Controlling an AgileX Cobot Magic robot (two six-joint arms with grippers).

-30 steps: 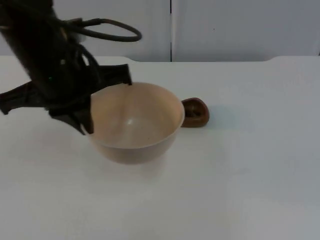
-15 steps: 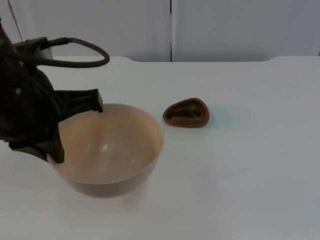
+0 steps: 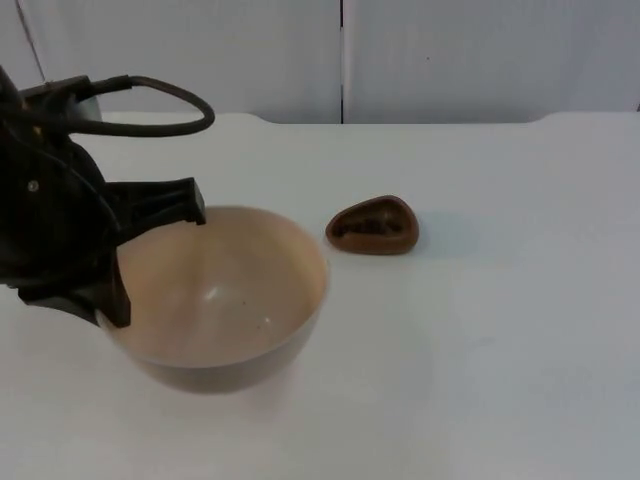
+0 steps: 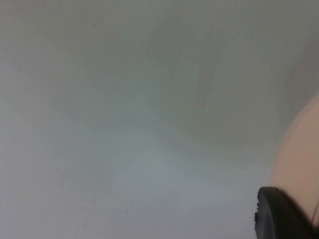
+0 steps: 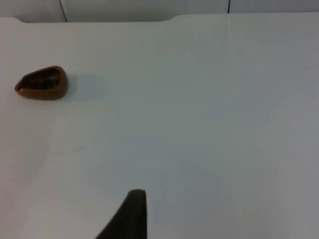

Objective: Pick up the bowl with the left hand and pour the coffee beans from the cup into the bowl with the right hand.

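1. The beige bowl [image 3: 222, 300] is the landmark and sits nearest the camera in the top view, its open mouth facing up and slightly forward, with a pale glint on its bare inner wall.
2. The left hand [image 3: 150, 255] grips the bowl at the rim: its black fingers are shut together there, so the hand is closed on the bowl's wall.
3. The left arm [image 3: 45, 215] stands bulky and dark just beside the bowl, on the side away from the cup, leaning over that part of the rim.
4. In the left wrist view a black fingertip [image 4: 281, 214] touches the bowl's pale outer curve [image 4: 299, 154], with the white worktop [image 4: 124, 124] behind.
5. Beyond the bowl, near it but apart, a small brown cup [image 3: 373, 225] stands upright on the worktop [image 3: 500, 330], dark contents visible in its mouth.
6. In the right wrist view the same cup [image 5: 42, 82] lies well away from the right hand's black fingertip [image 5: 130, 214]; whether that hand is open I cannot tell.
7. Farthest back, the worktop ends at the grey partition wall [image 3: 450, 55].
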